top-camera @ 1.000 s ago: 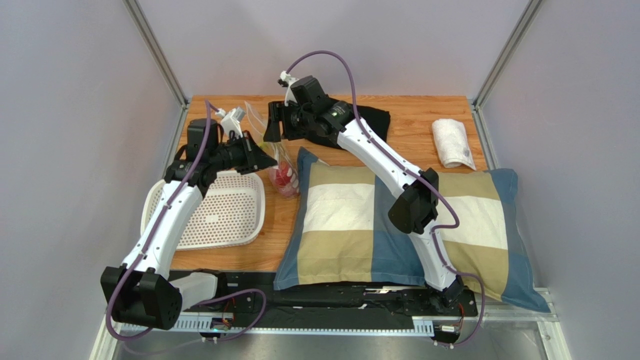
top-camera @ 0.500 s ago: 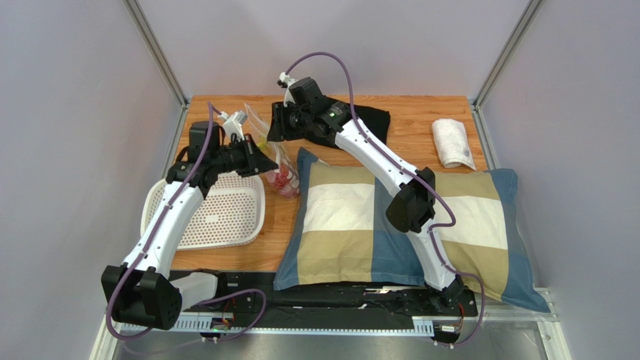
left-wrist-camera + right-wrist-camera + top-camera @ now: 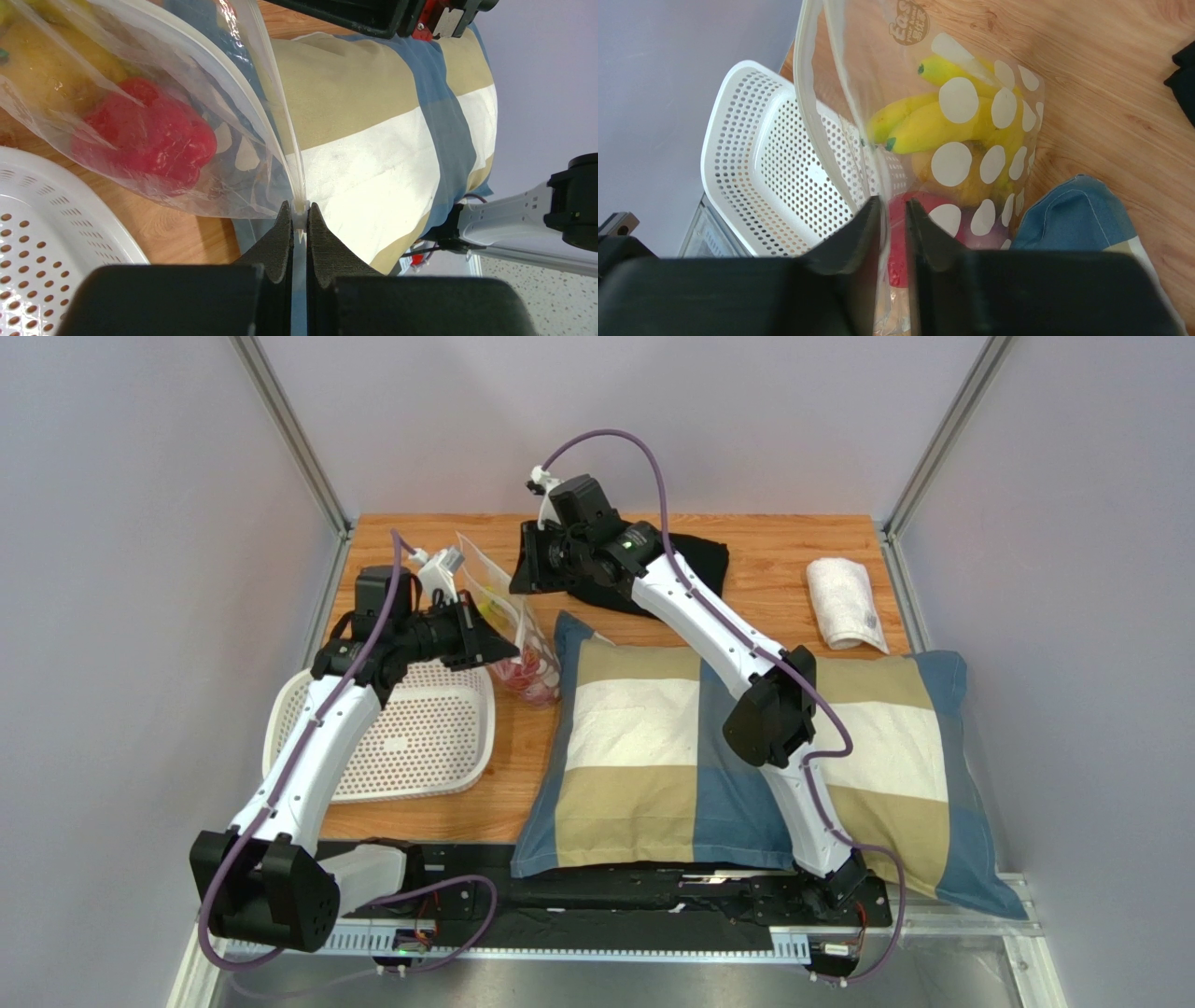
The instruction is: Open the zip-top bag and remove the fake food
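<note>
The zip-top bag (image 3: 502, 611) stands up between both grippers at the table's back left, clear with white spots (image 3: 959, 98). Inside it I see the fake food: a yellow banana bunch (image 3: 927, 122), a red bell pepper (image 3: 147, 143) and an orange-yellow fruit (image 3: 962, 187). My left gripper (image 3: 300, 210) is shut on one end of the bag's zip strip, near the pillow. My right gripper (image 3: 893, 206) reaches in from the back. Its jaws are pinched on the bag's thin top film, with only a narrow gap between them.
A white perforated tray (image 3: 421, 735) lies left of the bag, under my left arm. A blue, tan and white pillow (image 3: 673, 742) fills the front right. A folded black cloth (image 3: 697, 560) and a rolled white towel (image 3: 846, 602) lie along the back.
My right gripper's jaws have closed from wide apart onto the bag's top edge, and that wrist shifted slightly right. The left gripper kept its hold and barely moved.
</note>
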Motion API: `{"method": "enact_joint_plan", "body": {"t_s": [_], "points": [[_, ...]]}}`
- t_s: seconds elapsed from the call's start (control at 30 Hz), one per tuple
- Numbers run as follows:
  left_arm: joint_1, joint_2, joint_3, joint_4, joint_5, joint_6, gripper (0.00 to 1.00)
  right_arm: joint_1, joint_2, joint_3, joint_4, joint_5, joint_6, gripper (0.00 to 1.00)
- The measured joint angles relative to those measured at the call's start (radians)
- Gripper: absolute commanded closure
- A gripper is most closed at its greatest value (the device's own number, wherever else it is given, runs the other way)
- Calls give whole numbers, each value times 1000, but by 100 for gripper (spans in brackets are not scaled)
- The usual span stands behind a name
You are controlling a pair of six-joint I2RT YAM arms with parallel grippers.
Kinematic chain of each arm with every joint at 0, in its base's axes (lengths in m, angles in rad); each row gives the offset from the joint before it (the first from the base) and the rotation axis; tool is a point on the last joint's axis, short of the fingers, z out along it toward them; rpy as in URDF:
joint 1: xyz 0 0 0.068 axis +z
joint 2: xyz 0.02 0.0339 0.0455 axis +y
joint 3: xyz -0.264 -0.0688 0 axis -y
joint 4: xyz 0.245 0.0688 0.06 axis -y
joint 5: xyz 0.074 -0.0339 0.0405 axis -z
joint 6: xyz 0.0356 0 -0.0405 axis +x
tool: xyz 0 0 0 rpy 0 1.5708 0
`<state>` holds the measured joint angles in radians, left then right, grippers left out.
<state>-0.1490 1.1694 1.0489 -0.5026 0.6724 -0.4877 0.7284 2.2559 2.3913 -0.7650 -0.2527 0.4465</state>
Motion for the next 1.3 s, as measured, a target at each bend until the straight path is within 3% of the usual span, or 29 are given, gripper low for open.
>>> {"method": "enact_joint_plan", "body": {"t_s": [0.03, 0.1, 0.23, 0.3, 0.33, 0.43, 0.67, 0.87, 0.97, 1.0, 1.07, 1.3], "points": [[0, 0, 0, -2, 0, 0, 100, 0, 2, 0, 0, -8, -3, 100], [0, -2, 0, -3, 0, 0, 100, 0, 8, 6, 2, -28, -2, 100], [0, -14, 12, -61, -76, -24, 50, 2, 21, 13, 2, -53, -4, 100], [2, -25, 39, -122, -170, -61, 42, 4, 21, 16, -2, -48, 0, 100], [6, -29, 56, -144, -220, -89, 29, 7, 21, 19, -3, -37, 2, 100], [16, -15, 127, -189, -338, -169, 30, 21, 14, 12, -5, 15, 1, 100], [17, 198, 355, -297, -517, -319, 29, 82, -16, -10, -25, 150, -22, 100], [4, 277, 402, -362, -635, -370, 35, 102, -39, -10, -32, 184, 2, 100], [2, 298, 432, -369, -669, -372, 65, 98, -44, -10, -32, 183, 20, 100], [2, 306, 438, -365, -674, -376, 85, 98, -45, -10, -32, 183, 27, 100], [2, 328, 450, -357, -669, -364, 98, 95, -48, -10, -35, 184, 32, 100], [31, 377, 460, -336, -606, -187, 100, 82, -56, -10, -58, 234, 9, 100]]}}
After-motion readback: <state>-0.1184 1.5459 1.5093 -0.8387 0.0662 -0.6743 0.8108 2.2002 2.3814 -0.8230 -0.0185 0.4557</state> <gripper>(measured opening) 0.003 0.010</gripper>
